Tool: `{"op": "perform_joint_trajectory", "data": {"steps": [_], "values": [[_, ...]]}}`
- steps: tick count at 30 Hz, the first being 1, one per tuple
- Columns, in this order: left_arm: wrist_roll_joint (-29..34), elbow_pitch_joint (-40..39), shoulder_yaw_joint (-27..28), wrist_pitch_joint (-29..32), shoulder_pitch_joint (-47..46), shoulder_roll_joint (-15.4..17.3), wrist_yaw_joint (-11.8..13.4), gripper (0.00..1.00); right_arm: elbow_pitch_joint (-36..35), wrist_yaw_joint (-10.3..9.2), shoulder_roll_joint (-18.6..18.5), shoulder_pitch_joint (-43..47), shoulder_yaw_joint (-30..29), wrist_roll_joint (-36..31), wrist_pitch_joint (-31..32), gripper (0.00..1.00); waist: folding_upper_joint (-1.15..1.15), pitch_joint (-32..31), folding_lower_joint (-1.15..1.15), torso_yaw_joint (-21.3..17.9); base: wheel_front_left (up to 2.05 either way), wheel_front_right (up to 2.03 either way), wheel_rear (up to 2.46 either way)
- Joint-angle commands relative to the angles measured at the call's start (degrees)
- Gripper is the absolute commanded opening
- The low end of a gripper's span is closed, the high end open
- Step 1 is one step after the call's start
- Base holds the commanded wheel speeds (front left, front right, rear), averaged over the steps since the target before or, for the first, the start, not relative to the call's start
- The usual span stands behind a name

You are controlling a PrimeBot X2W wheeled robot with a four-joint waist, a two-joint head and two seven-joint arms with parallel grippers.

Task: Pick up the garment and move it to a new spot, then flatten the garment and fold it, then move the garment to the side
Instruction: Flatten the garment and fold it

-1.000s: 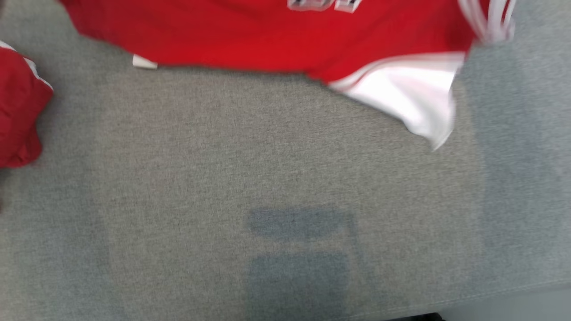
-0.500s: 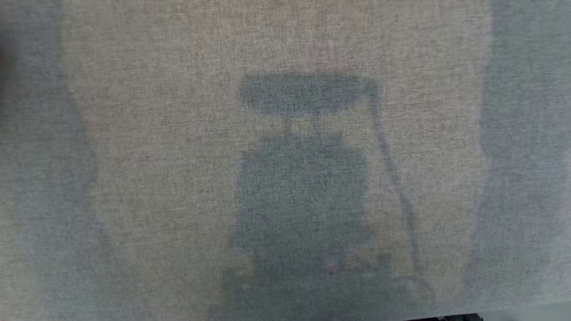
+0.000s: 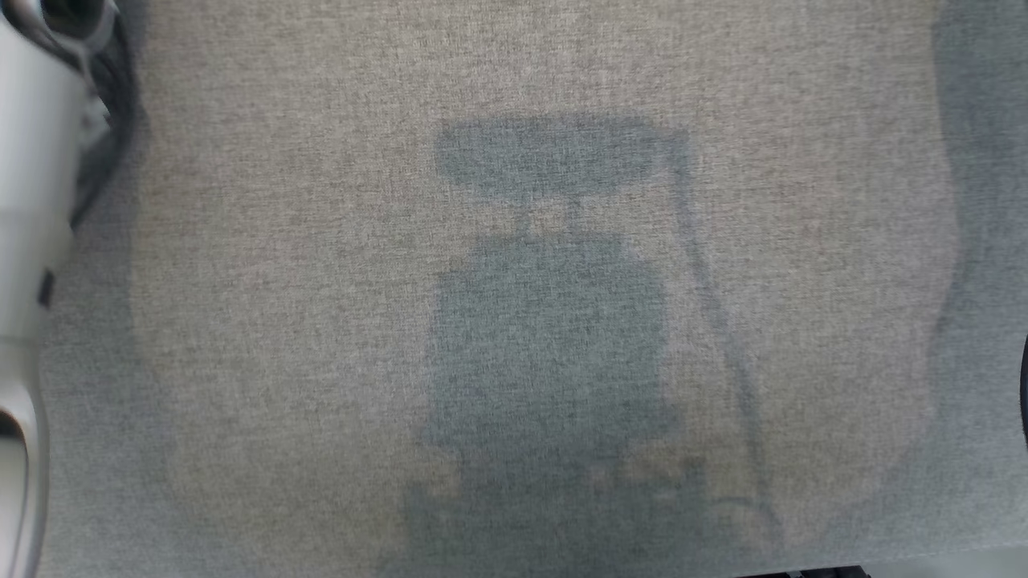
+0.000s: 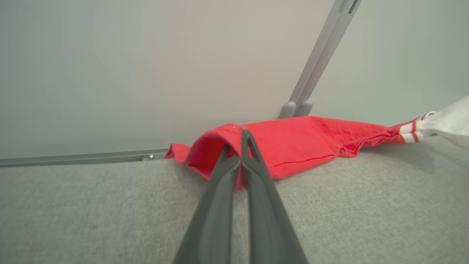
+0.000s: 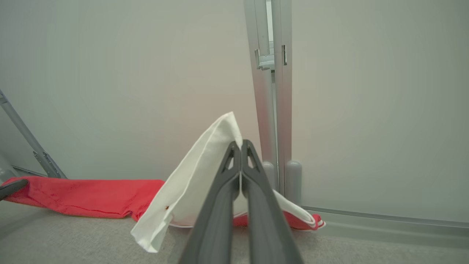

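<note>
Left gripper [image 4: 243,136], fingers pressed together on a raised red fold of the garment [image 4: 304,143]; right gripper [image 5: 241,145], likewise clamped, lifting its white panel [image 5: 198,176]. The garment lies stretched between them on the grey cloth surface [image 3: 321,241], close against the back wall [image 4: 146,73]. Step judged: spreading flat before folding. Next move calls for an even outward, downward pull, then release.

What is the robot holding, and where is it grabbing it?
The garment. The left gripper pinches a red edge, and the right gripper pinches the edge of its white part.
</note>
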Motion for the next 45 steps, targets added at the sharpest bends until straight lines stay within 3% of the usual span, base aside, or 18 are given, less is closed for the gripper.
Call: {"op": "perform_joint_trajectory", "data": {"steps": [1, 7, 8, 14, 20, 24, 30, 36, 45], "values": [[-2.27, -2.00, -2.01, -1.16, 5.01, 1.52, -0.13, 0.00, -3.63, 0.00, -2.91, 6.41, 0.83, 2.14, -0.73, 0.00, 0.00, -3.36, 0.00, -0.39, 0.00, 0.00, 0.00], [-7.13, -7.40, -6.78, -3.93, 20.32, 3.71, -0.14, 0.00, -14.01, 0.01, -10.10, 27.49, -0.81, 6.46, -1.53, 0.00, 0.00, -11.91, 0.00, 0.48, 0.00, 0.00, 0.00], [-7.13, -7.40, -6.78, -3.93, 20.32, 3.71, -0.14, 0.00, -14.01, 0.01, -10.10, 27.49, -0.81, 6.46, -1.53, 0.00, 0.00, -11.91, 0.00, 0.48, 0.00, 0.00, 0.00], [-8.61, -13.55, -7.76, -4.39, 34.82, 7.50, -0.14, 0.00, -22.35, -0.02, -13.14, 48.59, -5.62, 5.57, -0.04, 0.00, 0.00, -21.54, 0.00, 0.33, 0.00, 0.00, 0.00], [-8.67, -20.82, -4.29, -4.48, 50.83, 9.98, 0.14, 0.00, -29.32, -0.05, -11.87, 67.61, -13.22, 5.75, 2.83, 0.00, 0.00, -29.34, 0.00, 0.21, 0.00, 0.00, 0.00], [-7.91, -26.98, -2.21, -4.50, 61.06, 11.21, 2.94, 0.00, -35.41, -0.04, -10.18, 80.10, -17.71, 5.13, 5.86, 0.00, 0.00, -32.01, 0.00, -0.28, 0.00, 0.00, 0.00], [-7.72, -38.06, -2.48, -4.51, 74.83, 11.97, 7.44, 0.00, -43.91, -0.04, -7.69, 95.95, -22.50, 5.86, 10.08, 0.00, 0.00, -31.26, 0.00, -1.41, 0.00, 0.00, 0.00], [-9.38, -48.64, -1.02, -4.51, 83.01, 13.63, 12.07, 0.00, -50.68, -0.03, -6.50, 99.82, -24.47, 7.23, 12.68, 0.00, 0.00, -28.17, 0.00, -2.52, 0.00, 0.00, 0.00], [-13.93, -56.28, 3.26, 2.01, 79.06, 16.73, 15.81, 0.00, -48.75, -0.02, -9.09, 84.94, -23.64, 8.63, 18.00, 0.00, 0.00, -25.69, 0.00, -0.61, 0.00, 0.00, 0.00]]}}
